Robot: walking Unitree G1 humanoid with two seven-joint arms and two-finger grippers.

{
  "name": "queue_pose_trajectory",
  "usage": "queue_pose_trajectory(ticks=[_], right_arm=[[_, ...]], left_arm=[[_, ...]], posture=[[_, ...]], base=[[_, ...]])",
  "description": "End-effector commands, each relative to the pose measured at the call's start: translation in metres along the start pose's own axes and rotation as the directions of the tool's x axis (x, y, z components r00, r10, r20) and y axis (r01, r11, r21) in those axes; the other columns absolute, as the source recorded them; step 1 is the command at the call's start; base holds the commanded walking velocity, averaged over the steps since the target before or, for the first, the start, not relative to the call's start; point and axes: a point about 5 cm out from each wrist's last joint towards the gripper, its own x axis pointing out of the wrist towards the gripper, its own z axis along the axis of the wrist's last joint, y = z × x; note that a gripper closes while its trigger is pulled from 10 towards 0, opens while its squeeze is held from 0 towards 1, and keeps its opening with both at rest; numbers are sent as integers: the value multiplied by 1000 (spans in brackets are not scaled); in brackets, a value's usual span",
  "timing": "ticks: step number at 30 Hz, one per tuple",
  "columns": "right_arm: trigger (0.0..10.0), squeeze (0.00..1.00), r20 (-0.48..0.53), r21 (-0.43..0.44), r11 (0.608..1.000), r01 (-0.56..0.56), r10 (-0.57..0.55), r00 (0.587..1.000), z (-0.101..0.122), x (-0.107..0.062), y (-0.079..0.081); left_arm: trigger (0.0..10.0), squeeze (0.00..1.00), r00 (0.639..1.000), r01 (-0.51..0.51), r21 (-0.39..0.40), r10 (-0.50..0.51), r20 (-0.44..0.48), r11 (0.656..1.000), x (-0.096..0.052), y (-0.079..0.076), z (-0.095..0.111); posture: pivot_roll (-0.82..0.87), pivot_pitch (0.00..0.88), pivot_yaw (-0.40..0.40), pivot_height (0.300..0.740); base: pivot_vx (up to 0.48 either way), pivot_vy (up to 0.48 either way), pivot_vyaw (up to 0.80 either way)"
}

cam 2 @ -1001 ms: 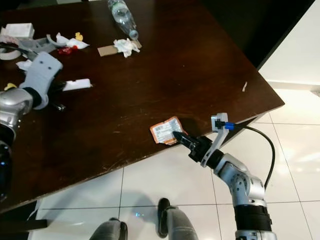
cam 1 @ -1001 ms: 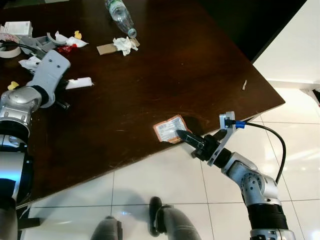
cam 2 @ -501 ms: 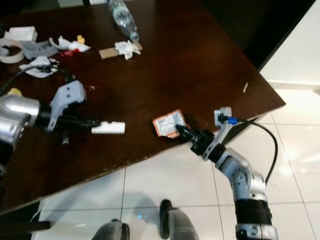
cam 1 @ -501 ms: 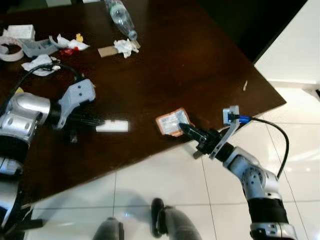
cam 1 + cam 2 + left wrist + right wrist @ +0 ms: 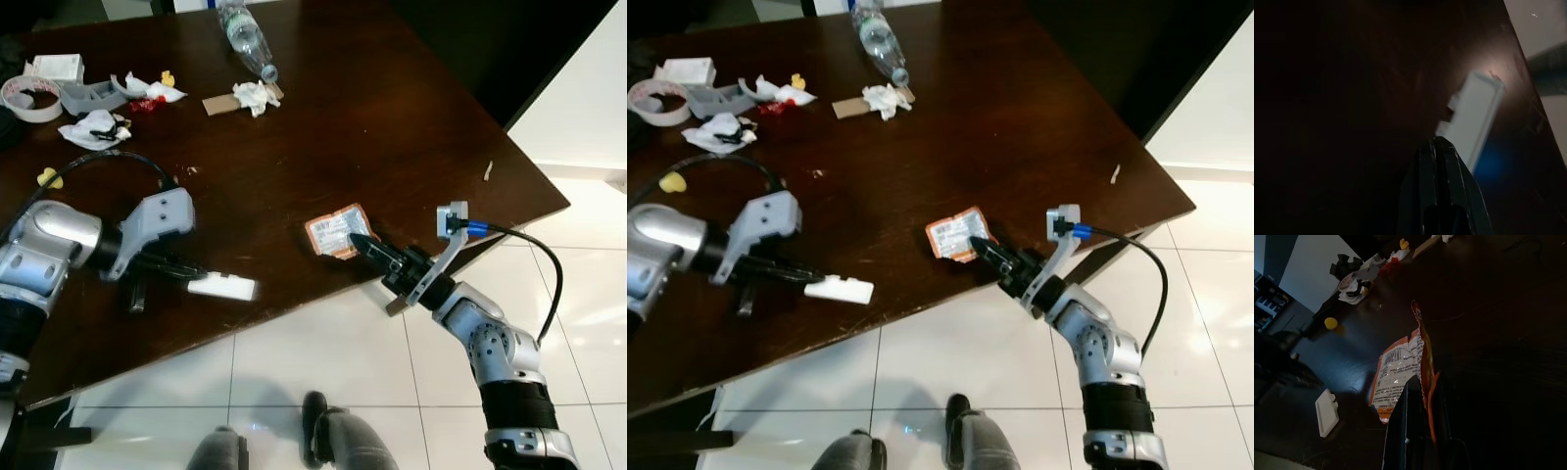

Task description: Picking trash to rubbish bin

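Note:
An orange and white snack wrapper (image 5: 331,229) lies near the front edge of the dark wooden table (image 5: 392,127). My right gripper (image 5: 356,241) reaches in from beyond the edge and is shut on the wrapper's near side. In the right wrist view an orange edge of the wrapper (image 5: 1398,367) runs up between the fingers (image 5: 1405,421). A flat white plastic piece (image 5: 223,287) rests close to the table's front edge. My left gripper (image 5: 193,277) is shut, its tips touching the end of that white piece (image 5: 1476,115).
At the back of the table lie a clear bottle (image 5: 243,29), a crumpled tissue (image 5: 257,95) on a cardboard scrap, a tape roll (image 5: 27,96), a white box (image 5: 55,67), more tissue (image 5: 91,128) and a yellow bit (image 5: 47,177). White tiled floor (image 5: 323,362) lies below the edge.
My left gripper swept the white plastic piece from the left middle of the table toward the front edge. The right gripper stayed at the wrapper. The camera shifted slightly.

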Motion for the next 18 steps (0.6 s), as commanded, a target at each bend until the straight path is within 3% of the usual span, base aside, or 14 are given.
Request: queue_pose_trajectory(ticks=[1, 3, 6, 7, 11, 14, 15, 16, 17, 18], right_arm=[[10000, 0, 12, 19, 1000, 12, -12, 1000, -4, -3, -4], [10000, 0, 21, 18, 1000, 10, -10, 1000, -3, -1, -5], [10000, 0, 26, 19, 1000, 11, -11, 1000, -3, 1, -6], [10000, 0, 32, 17, 1000, 9, -10, 999, -2, 3, -7], [10000, 0, 44, 16, 1000, 10, -10, 999, -1, 6, -8], [10000, 0, 45, 15, 1000, 11, -12, 999, -1, 6, -8], [10000, 0, 49, 15, 1000, 11, -11, 999, -1, 7, -8], [10000, 0, 49, 15, 1000, 11, -11, 999, -1, 7, -8], [10000, 0, 52, 16, 1000, 10, -11, 999, -1, 9, -9], [10000, 0, 52, 16, 1000, 10, -11, 999, -1, 9, -9]], left_arm=[[10000, 0, 996, -93, 28, 93, -1, 995, -22, 9, 11], [10000, 0, 986, -165, 52, 165, -9, 985, -41, 15, 20], [10000, 0, 979, -203, 72, 203, -6, 977, -54, 18, 28], [10000, 0, 974, -224, 115, 225, 2, 968, -65, 19, 39], [10000, 0, 972, -224, 199, 234, -28, 954, -64, 18, 48], [10000, 0, 971, -223, 215, 237, -37, 951, -62, 18, 49], [10000, 165, 970, -222, 234, 239, -45, 947, -59, 18, 49], [10000, 165, 970, -222, 234, 239, -45, 947, -59, 18, 49], [10000, 537, 976, -200, 241, 216, -41, 950, -50, 18, 49], [10000, 537, 976, -200, 241, 216, -41, 950, -50, 18, 49]], posture=[[78, 238, -31, 740], [78, 229, -29, 740], [82, 217, -25, 740], [84, 212, -23, 740], [93, 194, -18, 740], [95, 188, -17, 740], [95, 188, -17, 740], [95, 188, -17, 740], [101, 172, -14, 740], [101, 172, -14, 740]], base=[[0, 0, 0], [0, 0, 0], [0, 0, 0], [0, 0, 0], [0, 0, 0], [0, 0, 0], [0, 0, 0], [0, 0, 0], [0, 0, 0], [0, 0, 0]])
